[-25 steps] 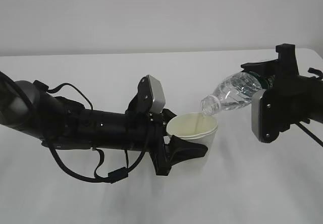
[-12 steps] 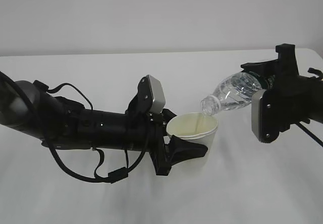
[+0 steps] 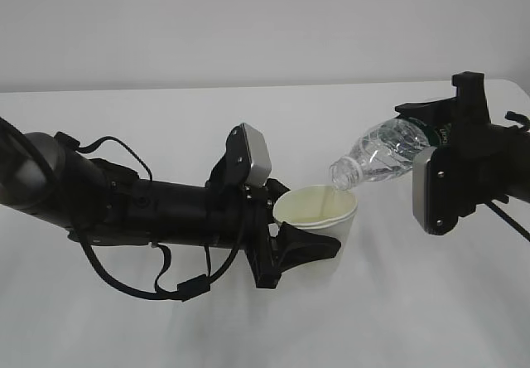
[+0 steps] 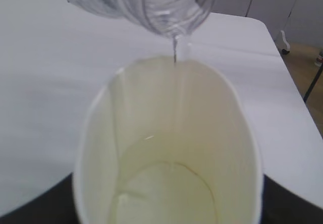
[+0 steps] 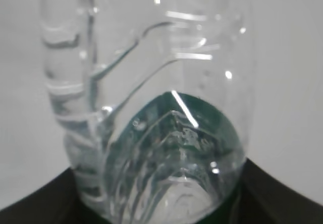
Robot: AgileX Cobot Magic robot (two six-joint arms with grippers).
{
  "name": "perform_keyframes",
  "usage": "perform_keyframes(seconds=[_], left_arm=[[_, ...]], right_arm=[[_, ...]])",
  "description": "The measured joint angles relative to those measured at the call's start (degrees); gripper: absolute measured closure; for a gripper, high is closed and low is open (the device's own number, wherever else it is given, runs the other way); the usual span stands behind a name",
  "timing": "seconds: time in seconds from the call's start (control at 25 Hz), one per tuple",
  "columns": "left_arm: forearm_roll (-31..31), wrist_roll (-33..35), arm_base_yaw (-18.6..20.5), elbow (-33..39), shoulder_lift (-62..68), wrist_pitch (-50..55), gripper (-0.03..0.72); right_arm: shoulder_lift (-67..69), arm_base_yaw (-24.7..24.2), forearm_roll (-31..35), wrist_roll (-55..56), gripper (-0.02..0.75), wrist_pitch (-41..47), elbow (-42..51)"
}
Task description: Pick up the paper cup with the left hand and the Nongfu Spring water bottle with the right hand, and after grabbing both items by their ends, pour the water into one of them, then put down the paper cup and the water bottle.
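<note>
My left gripper [image 3: 310,221] is shut on the white paper cup [image 3: 317,209] and holds it upright just above the table. The left wrist view looks into the cup [image 4: 169,148], where a shallow pool of water [image 4: 169,196] lies at the bottom. My right gripper [image 3: 432,134] is shut on the base end of the Nongfu Spring water bottle [image 3: 383,151]. The bottle is tilted, its open mouth down-left over the cup's far rim. A thin stream of water [image 4: 175,52] falls from the bottle's mouth [image 4: 151,4]. The right wrist view is filled by the clear ribbed bottle [image 5: 151,108].
Both arms hang over a white table [image 3: 166,326] with a pale wall behind. The table's right edge [image 4: 282,67] shows in the left wrist view, with brown floor and furniture legs [image 4: 280,35] beyond it.
</note>
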Motion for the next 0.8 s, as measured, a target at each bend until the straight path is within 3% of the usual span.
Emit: perform_keyframes(seconds=[0.8], left_arm=[[0.0,0.0,0.0,0.0,0.0,0.0,0.268]], right_arm=[[0.0,0.0,0.0,0.0,0.293,0.0,0.0]])
